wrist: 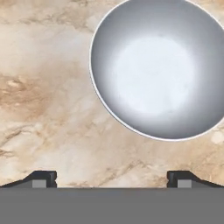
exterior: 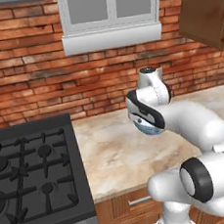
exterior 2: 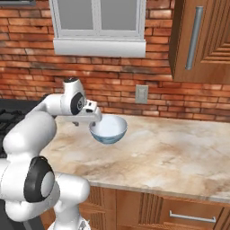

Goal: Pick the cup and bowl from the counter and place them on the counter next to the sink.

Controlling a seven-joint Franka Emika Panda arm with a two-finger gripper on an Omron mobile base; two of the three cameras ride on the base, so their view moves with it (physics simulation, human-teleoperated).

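Bowl (exterior 2: 108,130) sits upright, mouth up, on the counter (exterior 2: 170,152).

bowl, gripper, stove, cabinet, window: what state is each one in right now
bowl: upright on the counter, empty, not gripped.
gripper: open, nothing between its fingers, above the counter beside the bowl.
stove: nothing on its grates, no flame seen.
wall cabinet: door closed.
window: closed.
drawers under the counter: closed.
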